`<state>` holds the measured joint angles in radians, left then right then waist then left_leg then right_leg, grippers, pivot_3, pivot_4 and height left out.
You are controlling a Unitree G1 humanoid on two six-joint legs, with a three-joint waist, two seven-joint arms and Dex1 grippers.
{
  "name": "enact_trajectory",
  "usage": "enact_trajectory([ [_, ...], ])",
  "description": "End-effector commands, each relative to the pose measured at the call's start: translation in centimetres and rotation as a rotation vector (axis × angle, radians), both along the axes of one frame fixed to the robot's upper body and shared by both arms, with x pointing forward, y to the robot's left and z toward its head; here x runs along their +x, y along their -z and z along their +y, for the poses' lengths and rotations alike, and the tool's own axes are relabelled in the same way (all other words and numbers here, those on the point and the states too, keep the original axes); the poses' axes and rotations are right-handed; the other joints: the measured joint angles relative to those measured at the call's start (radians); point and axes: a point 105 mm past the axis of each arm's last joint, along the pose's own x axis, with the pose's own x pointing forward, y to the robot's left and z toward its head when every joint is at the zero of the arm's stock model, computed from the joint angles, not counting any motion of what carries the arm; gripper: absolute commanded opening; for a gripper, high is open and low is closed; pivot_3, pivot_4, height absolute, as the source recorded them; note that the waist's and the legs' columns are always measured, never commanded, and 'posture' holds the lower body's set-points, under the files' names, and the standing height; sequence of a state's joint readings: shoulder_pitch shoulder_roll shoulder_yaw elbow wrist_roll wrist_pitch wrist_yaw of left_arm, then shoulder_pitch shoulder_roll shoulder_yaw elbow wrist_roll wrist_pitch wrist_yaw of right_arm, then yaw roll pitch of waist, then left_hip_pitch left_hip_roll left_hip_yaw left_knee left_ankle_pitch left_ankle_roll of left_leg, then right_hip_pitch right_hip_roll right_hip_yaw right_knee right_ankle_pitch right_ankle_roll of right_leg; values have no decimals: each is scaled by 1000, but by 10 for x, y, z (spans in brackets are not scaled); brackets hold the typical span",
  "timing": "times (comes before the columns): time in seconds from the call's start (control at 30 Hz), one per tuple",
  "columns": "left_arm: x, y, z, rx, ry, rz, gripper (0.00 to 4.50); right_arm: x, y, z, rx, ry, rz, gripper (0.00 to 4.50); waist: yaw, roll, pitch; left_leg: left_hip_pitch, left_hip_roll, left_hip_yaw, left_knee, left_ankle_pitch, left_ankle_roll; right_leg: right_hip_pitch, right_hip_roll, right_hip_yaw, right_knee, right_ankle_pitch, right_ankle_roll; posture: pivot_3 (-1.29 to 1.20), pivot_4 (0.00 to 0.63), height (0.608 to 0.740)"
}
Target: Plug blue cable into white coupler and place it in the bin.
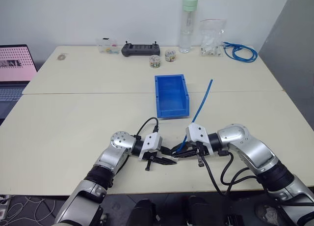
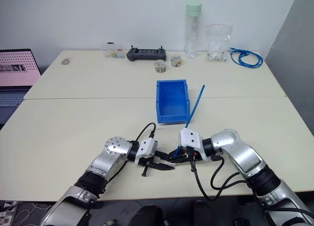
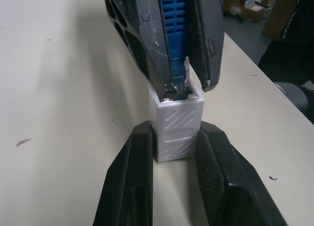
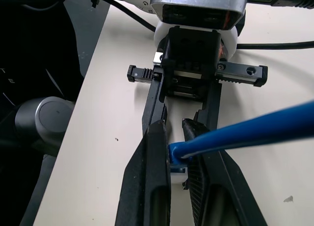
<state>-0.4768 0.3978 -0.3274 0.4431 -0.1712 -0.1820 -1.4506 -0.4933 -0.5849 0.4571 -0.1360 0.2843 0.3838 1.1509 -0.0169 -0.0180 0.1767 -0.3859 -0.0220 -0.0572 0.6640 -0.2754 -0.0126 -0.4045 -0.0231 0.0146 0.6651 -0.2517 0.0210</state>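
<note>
Near the table's point(image 1: 73, 118) front edge, my left gripper point(image 3: 176, 152) jaws clamp the coupler point(image 3: 175, 125); my right gripper point(image 4: 177, 162) jaws grasp the cable point(image 1: 202, 100) at its plug, seated in the coupler's opening. Bin point(image 1: 171, 95) sits just beyond.

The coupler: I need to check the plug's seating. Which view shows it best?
The left wrist view: the coupler sits between the left gripper fingers, plug at its opening. The right wrist view shows a white sliver; the eye views hide it between the grippers.
</note>
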Motion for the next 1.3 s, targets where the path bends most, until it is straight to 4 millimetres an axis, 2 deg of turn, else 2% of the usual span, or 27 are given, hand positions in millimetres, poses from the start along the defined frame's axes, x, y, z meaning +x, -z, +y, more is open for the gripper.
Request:
enact_trajectory([
  [0.03,0,-2,-1,-20,-9,-20,900,5,21,-1,-54,48,25,180,-2,0,0,1,0,0,0,0,0,0,0,0,0,0,0,0,150,740],
  [0.27,2,-4,0,-19,-24,-33,900,-4,52,-2,-96,34,39,180,-9,0,-8,3,1,0,0,0,0,2,0,0,1,0,0,0,150,740],
  [0.4,2,-4,2,-17,-28,-37,900,-10,69,-10,-147,8,28,180,-11,0,-15,4,1,1,-1,0,0,3,1,0,0,0,0,0,150,740],
  [0.53,1,-5,2,-19,-30,-40,900,-12,75,-11,-162,-6,23,180,-12,0,-15,11,1,0,-2,0,0,10,1,0,-1,-2,2,0,150,740],
  [0.63,3,-7,1,-23,-41,-49,900,-5,70,-10,-132,31,26,180,-13,0,-16,20,1,0,-4,-1,1,19,0,0,-2,-6,3,0,150,740],
  [0.7,5,-12,4,-27,-56,-42,1579,-2,58,-11,-86,64,29,180,-13,0,-16,21,2,0,-4,-2,1,20,0,1,-2,-6,3,0,150,740],
  [0.8,9,-23,10,-48,-99,-33,2070,1,33,-12,0,126,32,180,-12,0,-16,21,2,0,-4,-2,1,20,0,1,-2,-6,3,0,150,740],
  [0.93,-5,-51,19,-132,-170,43,2901,13,-26,-19,197,307,66,180,-14,1,-14,18,3,-1,-4,-2,1,17,-1,3,-2,-6,3,0,150,740],
  [1.03,-18,-63,24,-143,-213,69,3486,24,-61,-21,313,396,131,180,-14,2,-13,13,3,-2,-3,-2,1,13,-2,2,-1,-4,-2,0,150,740],
  [1.13,-21,-77,28,-180,-320,55,4040,54,-97,-22,446,518,246,180,-19,3,-10,10,3,-4,-3,-2,1,10,-2,1,-1,-4,-2,0,150,740],
  [1.17,-19,-82,29,-199,-373,46,4262,64,-105,-22,465,545,270,180,-17,4,-10,9,4,-4,-3,-2,1,9,-2,1,-2,-3,-3,0,150,740],
  [1.2,-9,-85,31,-223,-489,15,4477,83,-112,-22,471,597,270,180,-15,4,-10,7,3,-5,-3,-2,0,8,-2,1,-1,-3,-3,0,150,740],
  [1.3,4,-87,42,-307,-742,23,4491,129,-125,-21,466,745,259,180,-11,4,-10,5,2,-5,-3,-2,1,5,-2,1,-1,-3,-3,0,150,740],
])
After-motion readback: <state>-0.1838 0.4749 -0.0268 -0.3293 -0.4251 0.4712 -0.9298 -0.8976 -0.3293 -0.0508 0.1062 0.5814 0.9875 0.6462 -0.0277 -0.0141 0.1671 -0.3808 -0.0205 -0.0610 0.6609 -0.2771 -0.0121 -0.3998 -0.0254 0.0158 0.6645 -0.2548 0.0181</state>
